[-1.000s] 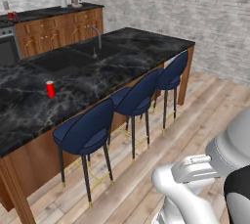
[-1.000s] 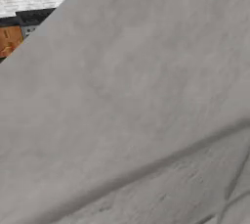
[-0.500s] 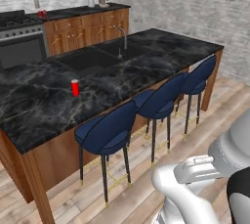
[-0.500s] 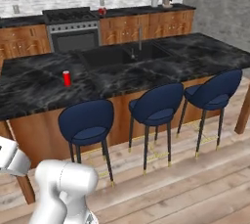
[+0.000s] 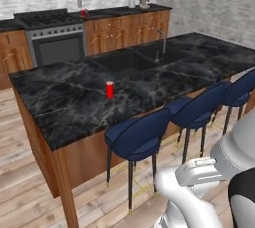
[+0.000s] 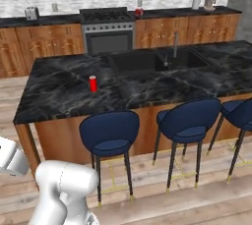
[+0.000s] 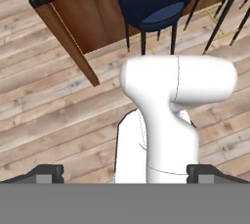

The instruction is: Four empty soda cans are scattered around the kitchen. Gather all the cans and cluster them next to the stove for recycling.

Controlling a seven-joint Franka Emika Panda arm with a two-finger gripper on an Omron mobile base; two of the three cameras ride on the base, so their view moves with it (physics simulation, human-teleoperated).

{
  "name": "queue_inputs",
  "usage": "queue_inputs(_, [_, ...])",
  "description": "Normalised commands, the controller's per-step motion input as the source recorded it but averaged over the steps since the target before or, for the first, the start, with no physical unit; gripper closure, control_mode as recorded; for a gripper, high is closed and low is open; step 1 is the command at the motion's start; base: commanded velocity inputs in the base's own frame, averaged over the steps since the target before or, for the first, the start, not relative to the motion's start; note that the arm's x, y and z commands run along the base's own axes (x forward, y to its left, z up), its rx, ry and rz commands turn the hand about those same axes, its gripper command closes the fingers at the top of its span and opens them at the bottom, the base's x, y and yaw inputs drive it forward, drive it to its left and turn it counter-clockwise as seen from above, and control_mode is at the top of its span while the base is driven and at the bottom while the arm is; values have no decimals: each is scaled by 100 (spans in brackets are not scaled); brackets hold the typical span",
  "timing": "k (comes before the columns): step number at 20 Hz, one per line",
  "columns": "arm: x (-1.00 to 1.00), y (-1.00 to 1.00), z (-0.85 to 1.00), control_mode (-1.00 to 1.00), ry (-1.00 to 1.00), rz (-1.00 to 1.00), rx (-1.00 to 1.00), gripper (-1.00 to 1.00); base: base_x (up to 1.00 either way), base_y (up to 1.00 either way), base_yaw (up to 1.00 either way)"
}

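A bright red soda can [image 5: 109,89] stands upright on the black marble island [image 5: 74,112], near its middle; it is also in the right base view [image 6: 93,83]. A second, darker soda can [image 6: 139,12] sits on the back counter just right of the stove [image 6: 108,32], also seen from the left [image 5: 83,13]. The stove [image 5: 55,38] stands against the far brick wall. My gripper [image 7: 126,174] is open, its fingertips [image 7: 49,174] far apart, held high and facing the wood floor, well short of the island.
Three blue stools [image 6: 110,135] line the near side of the island. A sink with faucet [image 6: 174,47] is set in the island's far half. A silver toaster [image 6: 32,13] sits on the back counter at left. Wood floor [image 7: 49,115] lies around the island's corner leg.
The base has driven and turned, so the whole scene shifted: island, can and stove now sit more centred. The right base view, blocked by grey a second ago, has opened up.
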Motion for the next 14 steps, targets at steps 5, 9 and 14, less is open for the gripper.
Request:
queue_inputs(5, [0,0,0,100,0,0,0,-100,30,-8,27])
queue_inputs(9, [0,0,0,100,0,0,0,-100,55,-32,9])
queue_inputs(14, [0,0,0,100,0,0,0,-100,60,-6,0])
